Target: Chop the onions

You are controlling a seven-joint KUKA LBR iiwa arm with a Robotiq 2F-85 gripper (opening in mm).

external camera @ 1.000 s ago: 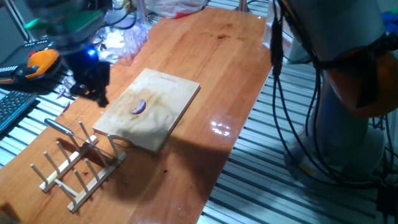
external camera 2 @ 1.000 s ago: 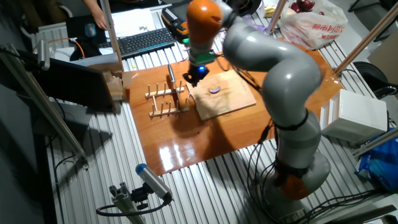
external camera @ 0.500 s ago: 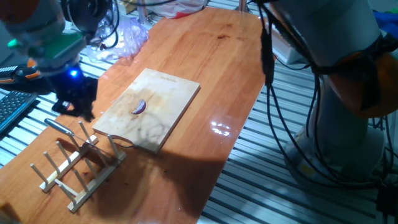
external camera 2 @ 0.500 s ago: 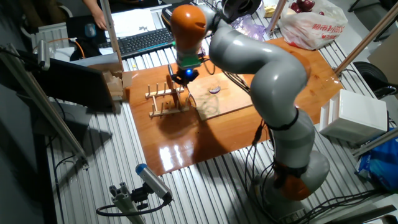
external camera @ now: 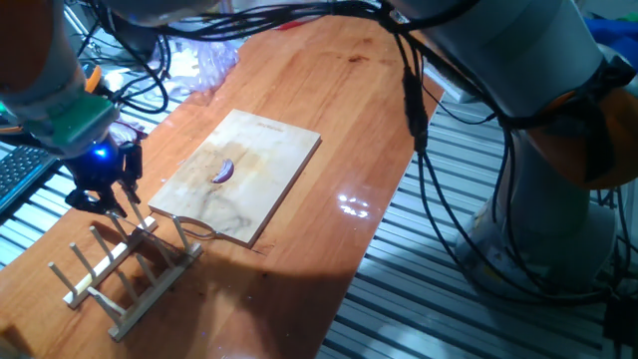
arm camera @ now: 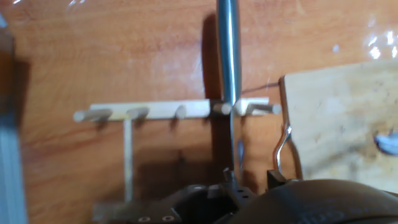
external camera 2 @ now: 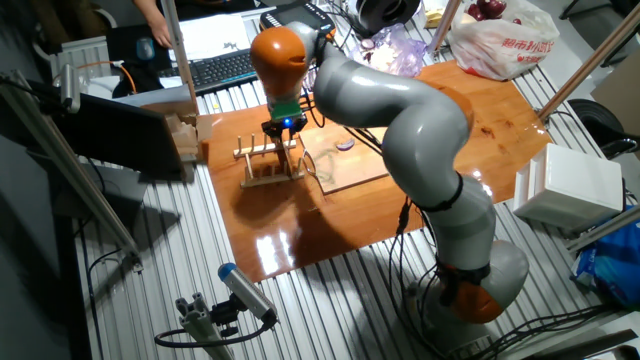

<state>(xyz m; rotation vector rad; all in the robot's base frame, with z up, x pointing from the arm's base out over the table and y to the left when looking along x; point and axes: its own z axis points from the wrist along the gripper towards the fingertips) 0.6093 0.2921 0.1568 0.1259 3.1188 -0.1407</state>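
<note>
A small purple onion wedge (external camera: pixel 221 172) lies on the wooden board (external camera: pixel 269 150); it also shows in the other fixed view (external camera 2: pixel 345 145) and at the right edge of the hand view (arm camera: pixel 388 142). My gripper (external camera: pixel 103 197) hangs over the right end of the wooden peg rack (external camera: pixel 125 264), left of the board and apart from the onion. Its jaws look open and empty. In the hand view a knife with a steel handle (arm camera: pixel 228 50) stands in the rack (arm camera: pixel 180 111), directly ahead of my gripper (arm camera: pixel 252 179).
A metal wire loop (arm camera: pixel 283 143) sits at the board's near edge by the rack. A keyboard (external camera 2: pixel 230 65) and plastic bags (external camera 2: pixel 500 35) lie beyond the table. The table's edge runs close to the rack on the left.
My gripper has moved left and down, from beside the board's left edge to above the rack and the knife. The onion and board have not moved.
</note>
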